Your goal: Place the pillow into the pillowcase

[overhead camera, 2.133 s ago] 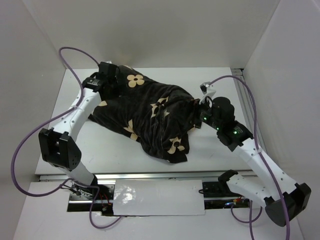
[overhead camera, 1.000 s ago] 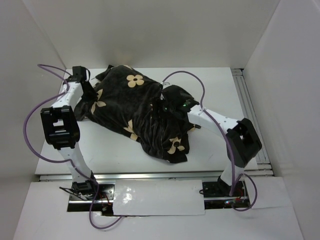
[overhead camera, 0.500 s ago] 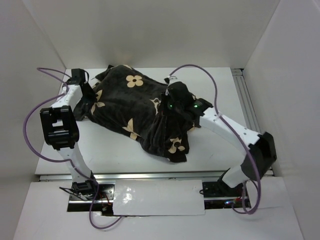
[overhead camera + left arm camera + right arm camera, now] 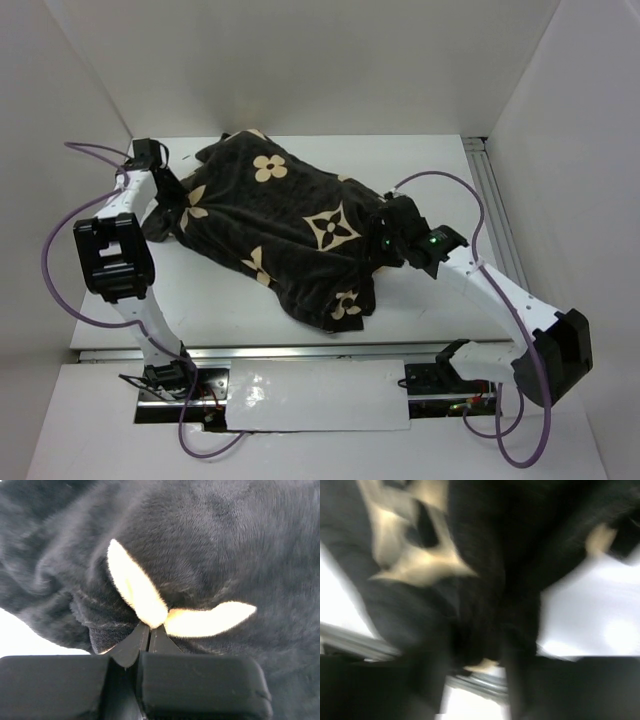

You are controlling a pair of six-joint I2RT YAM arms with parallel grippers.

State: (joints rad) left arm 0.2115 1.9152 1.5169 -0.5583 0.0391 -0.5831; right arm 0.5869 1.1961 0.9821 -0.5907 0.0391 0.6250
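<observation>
The dark brown-black pillowcase (image 4: 290, 225) with tan flowers and stars lies spread across the white table (image 4: 440, 180). The pillow is hidden. My left gripper (image 4: 167, 198) is at the pillowcase's left edge. In the left wrist view it (image 4: 150, 630) is shut, pinching the plush pillowcase (image 4: 210, 545) at a tan petal. My right gripper (image 4: 383, 236) is at the pillowcase's right edge. The right wrist view is blurred: its fingers (image 4: 520, 675) stand apart around the right gripper's gap (image 4: 477, 665), with a dark fold of pillowcase (image 4: 485, 555) hanging between them.
White walls close in the table at the back and on both sides. A metal rail (image 4: 497, 215) runs along the table's right side. A white panel (image 4: 320, 395) lies at the near edge between the arm bases. Purple cables loop over both arms.
My right gripper moved from the middle of the pillowcase out to its right edge, and the fabric there now lies flatter with a star motif showing. The left gripper moved down and shut, pinching the left edge.
</observation>
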